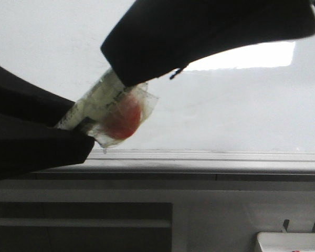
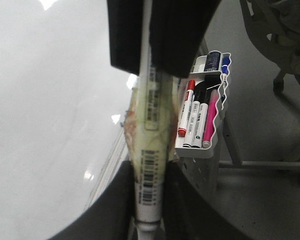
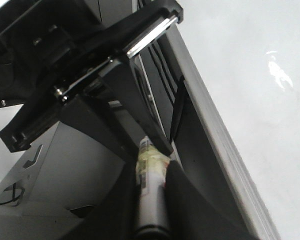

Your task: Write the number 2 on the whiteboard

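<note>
A white marker point(image 1: 97, 102) with yellowed tape and a red patch hangs in front of the whiteboard point(image 1: 241, 110), tilted. My left gripper point(image 1: 76, 128) is shut on its lower end and my right gripper point(image 1: 121, 73) is shut on its upper end. In the left wrist view the marker point(image 2: 149, 165) runs between my left gripper's jaws point(image 2: 147, 200) up into the other gripper. In the right wrist view the marker point(image 3: 151, 200) sits between my right gripper's jaws point(image 3: 150, 205). No number 2 shows on the whiteboard point(image 2: 45, 100), also seen in the right wrist view point(image 3: 250, 75).
The board's grey edge rail point(image 1: 199, 157) runs below the marker. A small white tray point(image 2: 202, 150) with several markers hangs beside the board; its corner shows in the front view point(image 1: 291, 241). A chair base point(image 2: 285, 45) stands on the floor beyond.
</note>
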Available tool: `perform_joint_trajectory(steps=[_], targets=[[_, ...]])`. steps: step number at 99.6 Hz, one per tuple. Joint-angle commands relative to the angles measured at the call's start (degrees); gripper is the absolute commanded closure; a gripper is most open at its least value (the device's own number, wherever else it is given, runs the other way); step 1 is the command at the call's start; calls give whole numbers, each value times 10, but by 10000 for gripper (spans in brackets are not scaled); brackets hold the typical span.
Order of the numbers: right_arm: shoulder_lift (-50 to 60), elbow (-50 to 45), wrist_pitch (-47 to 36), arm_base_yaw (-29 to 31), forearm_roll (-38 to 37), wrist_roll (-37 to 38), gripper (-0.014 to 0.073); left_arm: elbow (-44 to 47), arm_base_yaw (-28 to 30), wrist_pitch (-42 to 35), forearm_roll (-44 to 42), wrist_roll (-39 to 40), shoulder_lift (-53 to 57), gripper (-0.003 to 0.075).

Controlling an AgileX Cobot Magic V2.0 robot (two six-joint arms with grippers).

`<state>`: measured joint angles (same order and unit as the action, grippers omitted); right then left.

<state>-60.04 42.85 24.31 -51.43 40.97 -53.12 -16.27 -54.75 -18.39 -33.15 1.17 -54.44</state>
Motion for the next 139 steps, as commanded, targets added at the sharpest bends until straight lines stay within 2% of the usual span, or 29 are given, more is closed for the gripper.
perform_joint_trajectory(steps=[1,8,11,18,36,43,50,57,59,60,61,62,66,84,101,102,139], targets=[[7,20,-12,-1,19,-6,666,-15,-6,-45,11,3,19,575],[7,20,-11,-1,26,3,666,-15,-6,-42,15,3,39,463],[9,20,-17,-1,26,3,666,-15,-6,-39,33,3,53,408],[14,20,-50,-1,24,3,666,-15,-6,-19,89,3,90,333],[26,20,-134,-1,15,3,663,-15,15,46,214,3,209,316],[26,20,-163,-1,15,3,663,-15,37,51,256,3,251,346],[26,20,-182,-1,15,3,662,-15,70,50,288,3,288,423],[26,20,-195,-1,15,3,662,-15,114,50,299,3,318,529],[26,20,-200,1,15,3,661,-15,128,50,299,3,326,581],[26,20,-201,1,15,3,661,-15,138,50,299,3,328,581],[26,20,-203,2,15,3,662,-15,142,50,299,3,330,625],[26,20,-206,2,15,3,662,-15,147,50,299,3,334,625],[26,20,-215,7,15,3,661,-15,175,51,299,3,342,736],[20,32,-200,70,21,3,661,-15,262,55,336,3,345,741],[8,67,-126,133,23,3,661,-15,281,55,346,3,345,741],[-3,83,-105,150,23,3,661,-15,281,55,346,3,345,741],[-62,90,-117,156,23,3,661,-15,281,55,346,3,345,741]])
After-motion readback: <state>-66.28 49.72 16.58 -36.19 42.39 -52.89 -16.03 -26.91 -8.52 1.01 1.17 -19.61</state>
